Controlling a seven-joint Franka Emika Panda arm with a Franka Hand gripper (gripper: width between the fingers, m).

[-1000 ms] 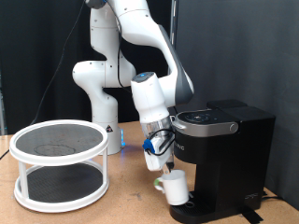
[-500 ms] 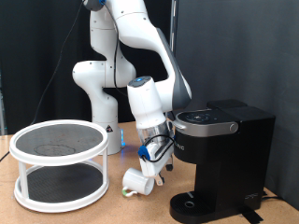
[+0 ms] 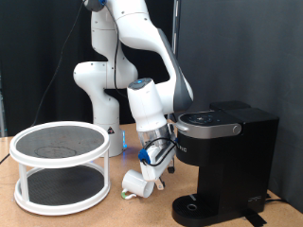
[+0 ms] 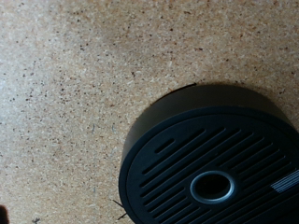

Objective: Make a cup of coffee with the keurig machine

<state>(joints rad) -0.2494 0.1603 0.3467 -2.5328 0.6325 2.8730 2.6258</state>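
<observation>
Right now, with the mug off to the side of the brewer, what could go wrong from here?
The cup lies tilted on the table, to the exterior view's left of the keurig machine rather than on its drip base; it could slip or knock the machine's front. The gripper is open, so the cup is not held. The wrist view shows the drip base but no cup, so lining it up from that view is unreliable.
</observation>
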